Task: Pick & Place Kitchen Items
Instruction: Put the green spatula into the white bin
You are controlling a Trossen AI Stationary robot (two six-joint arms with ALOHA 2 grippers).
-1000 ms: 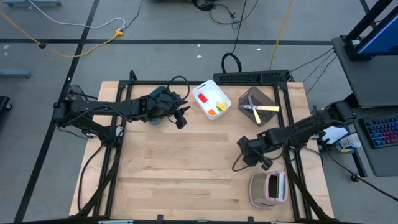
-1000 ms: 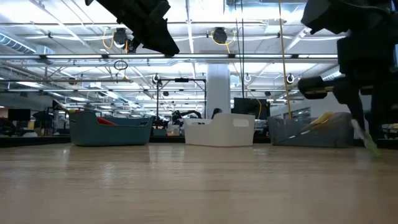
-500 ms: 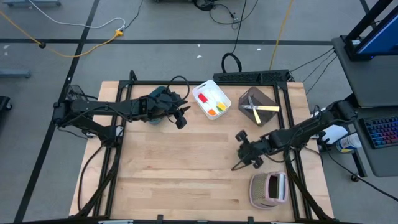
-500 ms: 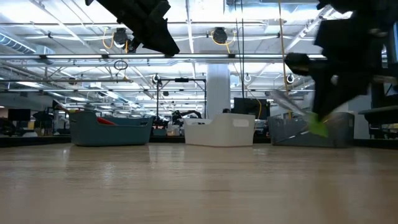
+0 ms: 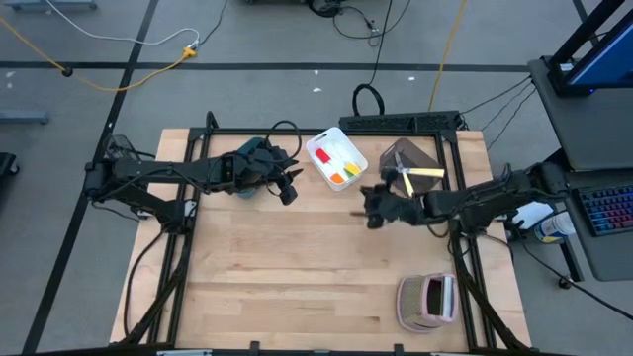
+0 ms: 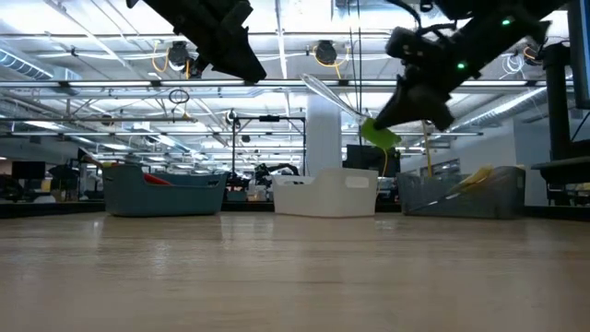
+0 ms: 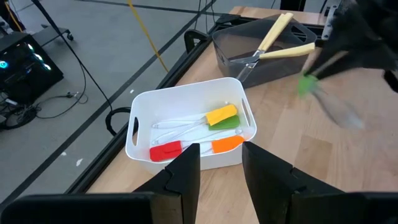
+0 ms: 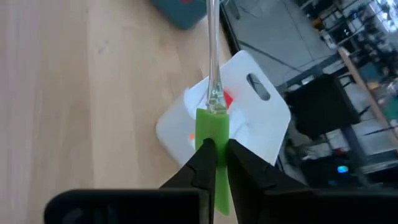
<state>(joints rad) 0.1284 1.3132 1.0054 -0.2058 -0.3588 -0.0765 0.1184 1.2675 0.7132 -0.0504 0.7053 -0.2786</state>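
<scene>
White bin point(image 5: 336, 159) between teal bin point(image 5: 255, 166) and brown bin point(image 5: 411, 169)

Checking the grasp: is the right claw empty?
No, the right claw is shut on the green spatula with a clear stick.

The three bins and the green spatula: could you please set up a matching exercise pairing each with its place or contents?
Things:
1. white bin
2. brown bin
3. teal bin
4. green spatula

Places or contents:
A. under the left arm
B. gripped in the right claw
C. holds pale-handled knives
D. holds red, orange, yellow and green spatulas

Pairs: 1-D, 2-C, 3-A, 4-B
</scene>
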